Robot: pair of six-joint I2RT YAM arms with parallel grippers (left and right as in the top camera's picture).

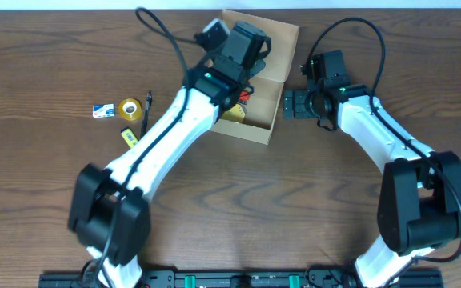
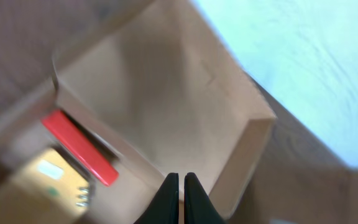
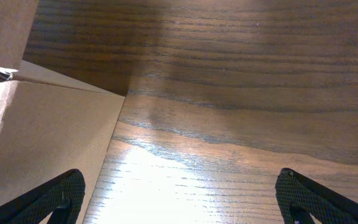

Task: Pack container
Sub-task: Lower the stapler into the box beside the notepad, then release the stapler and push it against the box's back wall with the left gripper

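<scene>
**Box open, an arm on each side**

The container (image 1: 277, 108) sits on the bench (image 1: 326, 208) toward its far edge, mouth up. Its flap lid (image 1: 278, 40) is thrown back away from the robot, and box and lid together seem to run front-to-back, slightly askew. The left fingers (image 2: 171, 199) are pressed together on nothing (over the flap's inner face, on the move, leaving it open). The right fingers (image 3: 55, 196) gape wide just beside the right wall, likely to steady it. A red item (image 2: 79, 149) and a spiral notepad (image 2: 48, 180) lie inside.

Notepad (image 2: 45, 180) in container (image 1: 252, 133), tape roll (image 1: 130, 109) well left
</scene>
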